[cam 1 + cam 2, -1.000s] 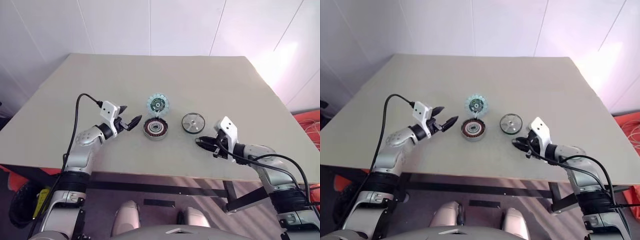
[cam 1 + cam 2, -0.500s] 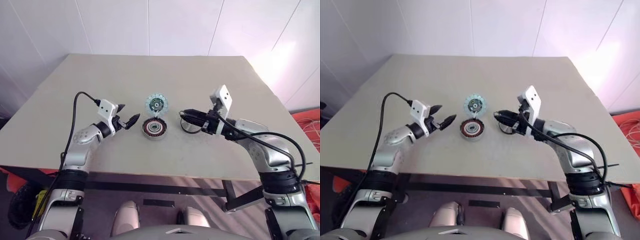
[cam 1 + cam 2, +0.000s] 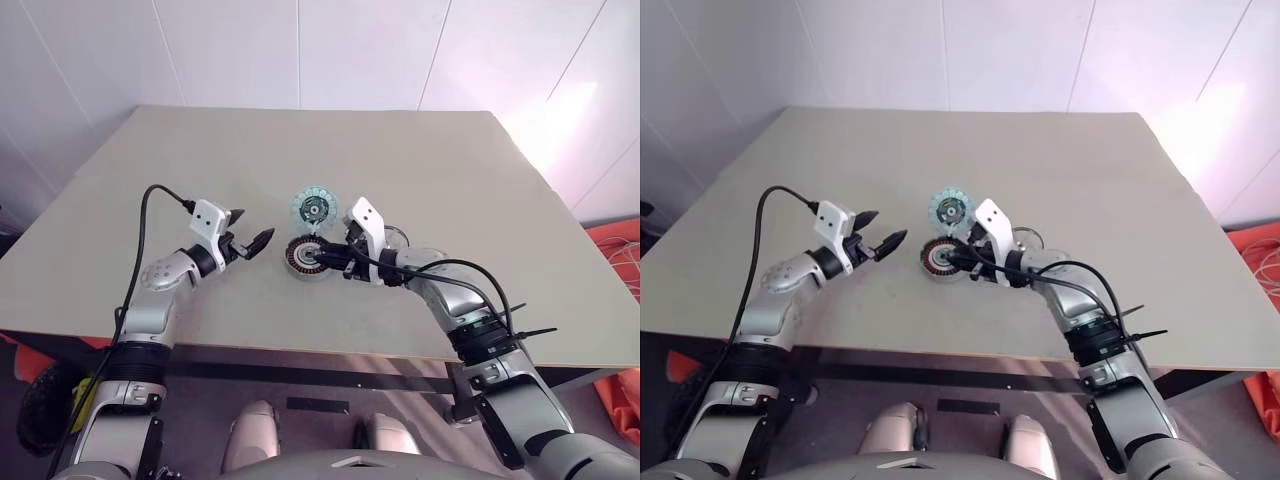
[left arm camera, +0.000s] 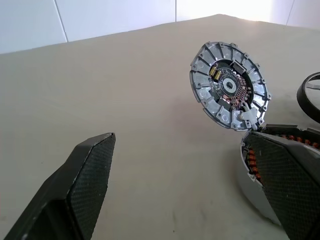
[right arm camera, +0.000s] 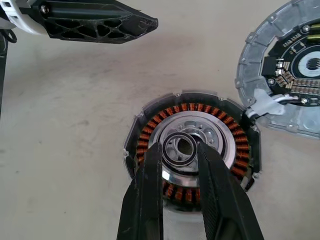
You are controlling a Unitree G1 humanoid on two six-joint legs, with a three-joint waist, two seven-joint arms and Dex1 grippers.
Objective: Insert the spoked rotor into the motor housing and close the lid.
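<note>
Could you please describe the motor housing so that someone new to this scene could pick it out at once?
On the table, look near the middle, midway between the two arms. The motor housing is the squat dark-grey cylinder there, with the lid standing open just behind it. Only it has a copper-brown ring of windings around a silvery centre; the lid shows pale blue-green segments instead.

The motor housing point(image 5: 192, 150) is showing copper-orange windings ringing a silvery centre. Beside the motor housing, the lid point(image 4: 229, 86) is showing pale segments around dark, copper-flecked circuitry. Both are sitting on the beige table point(image 3: 200, 170).
</note>
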